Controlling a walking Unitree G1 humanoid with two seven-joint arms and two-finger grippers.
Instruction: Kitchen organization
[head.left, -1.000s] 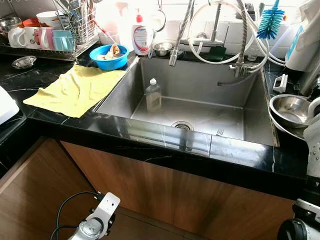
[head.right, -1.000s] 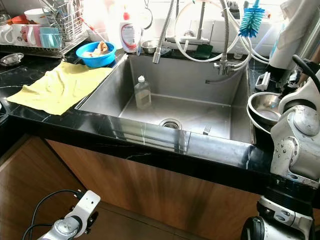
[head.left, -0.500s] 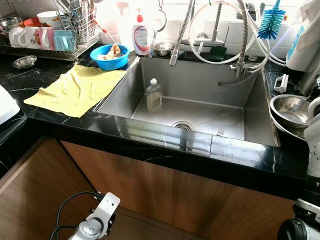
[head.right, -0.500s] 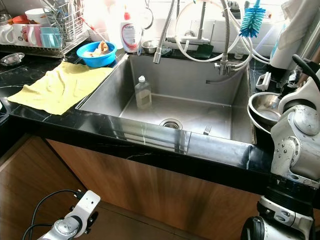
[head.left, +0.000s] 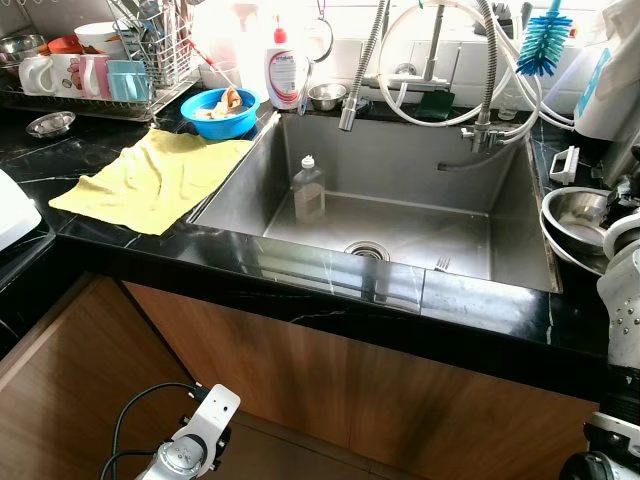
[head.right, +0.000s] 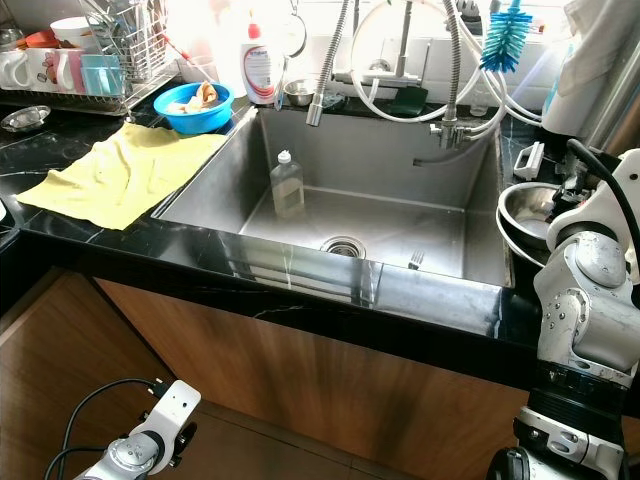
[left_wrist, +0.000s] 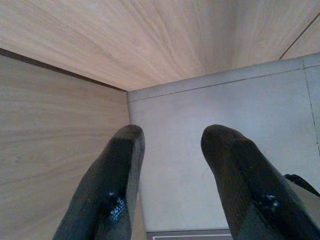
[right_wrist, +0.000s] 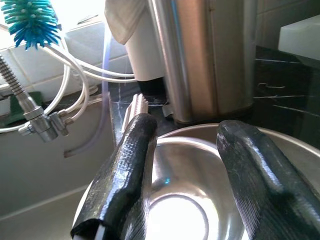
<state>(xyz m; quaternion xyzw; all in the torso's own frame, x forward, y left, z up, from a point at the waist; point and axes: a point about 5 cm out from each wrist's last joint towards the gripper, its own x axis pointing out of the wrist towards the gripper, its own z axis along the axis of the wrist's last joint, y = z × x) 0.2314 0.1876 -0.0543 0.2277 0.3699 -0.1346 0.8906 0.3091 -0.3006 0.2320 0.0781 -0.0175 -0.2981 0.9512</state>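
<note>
Stainless sink (head.left: 520, 215) set into black marble counter (head.left: 120, 250), wood-fronted cabinets (head.left: 330, 380) below. Inside the basin: one clear bottle (head.left: 308, 190) standing upright near the robot's-left wall, drain (head.left: 367, 251) at centre, a small fork (head.left: 441, 264) lying flat toward the front. Pull-down faucet (head.left: 352, 100) with coiled hoses hanging over the rear edge; blue bottle brush (head.left: 545, 42) upright at back right.

On the counter to the left: yellow cloth (head.left: 150, 178) spread flat, blue bowl (head.left: 218, 112) behind it holding food scraps, white dish-soap bottle (head.left: 284, 72) beside that, small steel cup (head.left: 326, 96) next along. Dish rack (head.left: 95, 75) at far left loaded with mugs and utensils (contents beyond that too small to itemise).

On the counter to the right of the sink: steel bowl (head.left: 578, 218), apparently stacked on a second one, though the lower rim is only partly seen.

Right gripper (right_wrist: 182, 200) raised above the steel bowl (right_wrist: 180, 210), fingers (right_wrist: 125, 175) spread apart, nothing between them; bowl interior directly beneath, a tall steel canister (right_wrist: 205, 55) just behind it.

Left gripper (left_wrist: 172, 182) hanging idle low by the cabinet front, fingers (left_wrist: 112, 185) parted and holding nothing, pale floor and wood panelling beyond.
</note>
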